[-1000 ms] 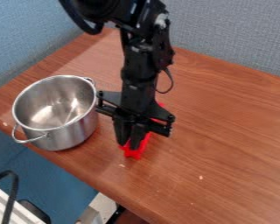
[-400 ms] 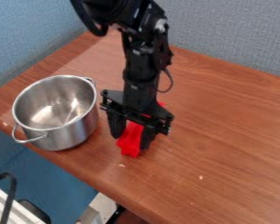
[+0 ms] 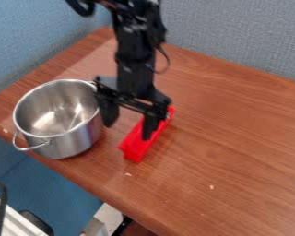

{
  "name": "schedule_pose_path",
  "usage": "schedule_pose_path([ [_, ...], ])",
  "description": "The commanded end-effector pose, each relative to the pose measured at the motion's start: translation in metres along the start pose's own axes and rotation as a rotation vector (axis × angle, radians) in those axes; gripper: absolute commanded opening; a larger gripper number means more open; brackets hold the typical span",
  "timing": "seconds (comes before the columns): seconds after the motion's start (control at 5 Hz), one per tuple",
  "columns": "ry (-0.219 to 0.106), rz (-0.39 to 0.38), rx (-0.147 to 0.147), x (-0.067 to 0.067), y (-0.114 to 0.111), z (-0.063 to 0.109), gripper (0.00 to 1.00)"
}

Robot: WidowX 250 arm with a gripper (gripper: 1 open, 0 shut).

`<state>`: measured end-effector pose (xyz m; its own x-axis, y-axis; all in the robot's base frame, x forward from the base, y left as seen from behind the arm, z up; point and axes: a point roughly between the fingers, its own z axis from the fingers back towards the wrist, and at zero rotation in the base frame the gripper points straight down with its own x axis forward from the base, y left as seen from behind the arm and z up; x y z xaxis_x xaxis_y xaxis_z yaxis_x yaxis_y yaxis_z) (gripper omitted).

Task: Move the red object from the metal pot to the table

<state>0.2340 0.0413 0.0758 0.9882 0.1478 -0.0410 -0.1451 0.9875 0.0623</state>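
Observation:
The red object point(image 3: 147, 136), a long red block, lies flat on the table point(image 3: 224, 129) just right of the metal pot point(image 3: 58, 115). Its far end points away from me toward the right. The pot stands upright near the table's left front edge and looks empty inside. My gripper point(image 3: 132, 112) hangs above the block's far end with its two black fingers point(image 3: 110, 109) spread wide. It is open and holds nothing. One finger stands close to the pot's right wall, the other over the block.
The black arm point(image 3: 132, 37) rises from the gripper toward the top of the view. A blue wall point(image 3: 236, 28) stands behind the table. The table's front edge point(image 3: 113, 198) runs close below the block. Dark cables point(image 3: 8, 207) hang at the lower left.
The gripper opened and let go of the red block, which stayed lying flat on the table. The gripper then rose and shifted left toward the pot.

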Motion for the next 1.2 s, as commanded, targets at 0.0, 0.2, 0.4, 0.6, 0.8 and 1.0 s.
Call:
schedule_pose_path([
  [0.0, -0.098, -0.010, 0.003, 0.005, 0.004, 0.018, 1.00],
  [0.2, -0.093, -0.017, 0.009, 0.004, 0.010, 0.010, 1.00],
  [0.4, -0.072, -0.007, -0.016, 0.000, 0.020, -0.001, 1.00],
  [0.6, -0.074, -0.040, -0.029, -0.003, 0.026, -0.014, 1.00],
  [0.8, -0.066, -0.085, -0.021, -0.003, 0.029, -0.026, 1.00],
  [1.0, -0.083, -0.143, 0.003, -0.002, 0.030, -0.023, 1.00],
])
